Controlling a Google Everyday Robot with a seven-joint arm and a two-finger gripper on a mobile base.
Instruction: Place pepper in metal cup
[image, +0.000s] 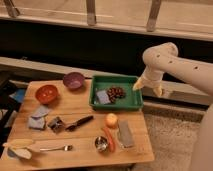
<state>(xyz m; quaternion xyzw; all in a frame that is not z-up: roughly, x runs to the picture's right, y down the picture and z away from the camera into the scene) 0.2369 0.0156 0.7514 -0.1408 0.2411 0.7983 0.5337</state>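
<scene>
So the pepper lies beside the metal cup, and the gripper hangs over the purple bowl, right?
Not quite. The pepper does lie beside the metal cup, but the camera view shows the gripper open above the right end of the green tray, not over the purple bowl.
</scene>
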